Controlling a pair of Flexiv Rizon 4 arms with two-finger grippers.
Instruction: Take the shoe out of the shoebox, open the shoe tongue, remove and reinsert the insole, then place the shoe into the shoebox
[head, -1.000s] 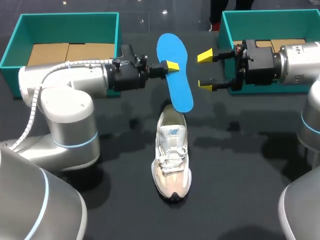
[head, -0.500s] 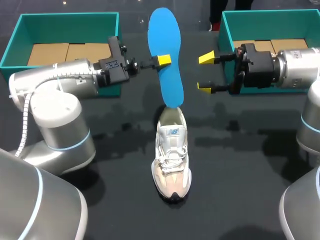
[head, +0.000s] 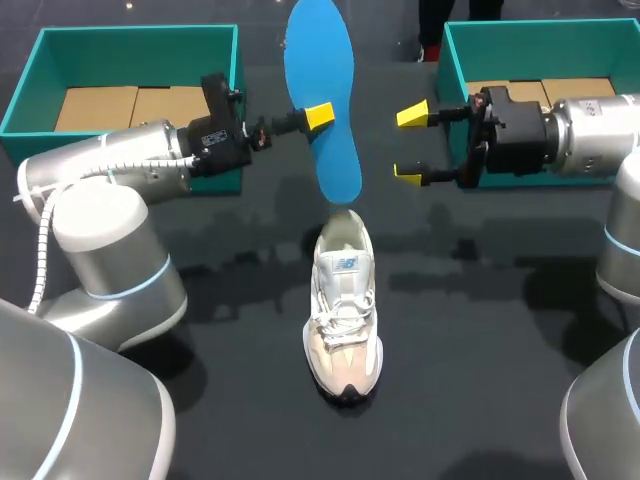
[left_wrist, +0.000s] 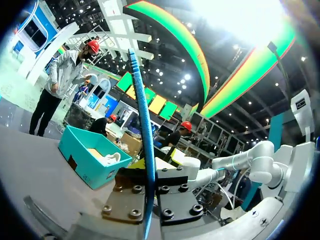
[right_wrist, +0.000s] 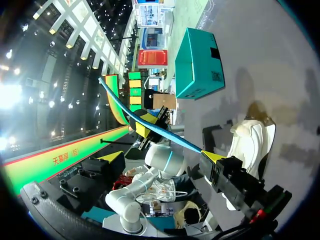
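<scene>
Currently on the black table (head: 480, 330):

1. Left shoebox (head: 120, 33), teal, open-topped, at the far left corner. Contents: flat brown cardboard (head: 120, 105) across its floor. Its near wall is partly covered by the left arm.

2. Right shoebox (head: 540, 28), teal, open-topped, at the far right corner. Contents: a brown cardboard panel (head: 575, 88), only a strip of which shows behind the right arm. From the left wrist view a pale crumpled item (left_wrist: 111, 158) lies inside; its kind cannot be made out.

3. Shoe (head: 343, 320), white and beige, laced, standing on its sole at the middle of the table. Its toe points to the near edge and its heel to the far edge. It is outside both boxes.

4. Insole (head: 322, 90), blue, held upright in the air above the shoe's heel opening. Its lower end hangs just over the collar, apart from it. Its upper end runs to the limit of the head view.

5. Left tool (head: 318, 117), clamped on the insole near mid-length. One yellow tip shows; the other is hidden behind the insole. From the left wrist view the insole is edge-on between the finger plates.

6. Right tool (head: 410, 143), fingers apart and holding nothing, beside the insole on the right shoebox's side. Its own wrist view shows both fingers.
</scene>
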